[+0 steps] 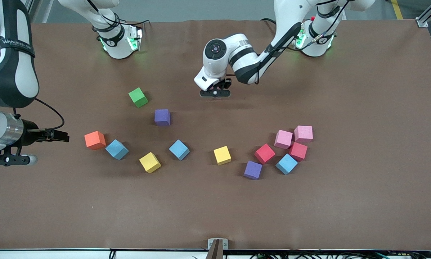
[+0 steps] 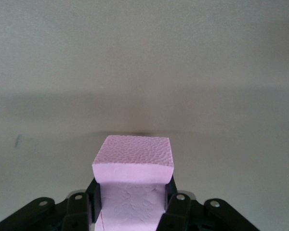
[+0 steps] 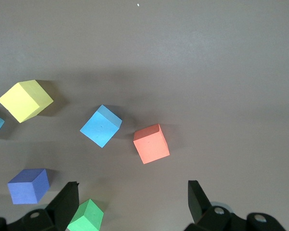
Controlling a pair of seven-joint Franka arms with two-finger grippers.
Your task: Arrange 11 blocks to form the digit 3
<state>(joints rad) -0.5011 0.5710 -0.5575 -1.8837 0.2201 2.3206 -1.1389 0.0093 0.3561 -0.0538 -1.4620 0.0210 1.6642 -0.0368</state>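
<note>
My left gripper (image 1: 215, 92) is clamped on a pink block (image 2: 133, 166) over bare table, no digit started; I should lower it square and release gently (foam rebounds); right gripper (image 3: 132, 202) waits, fingers apart, above the orange cube (image 3: 151, 143); other blocks (image 1: 265, 153) scattered nearer the camera.

light: even, bright | shadows: soft | focus: sharp | glare: none
</note>
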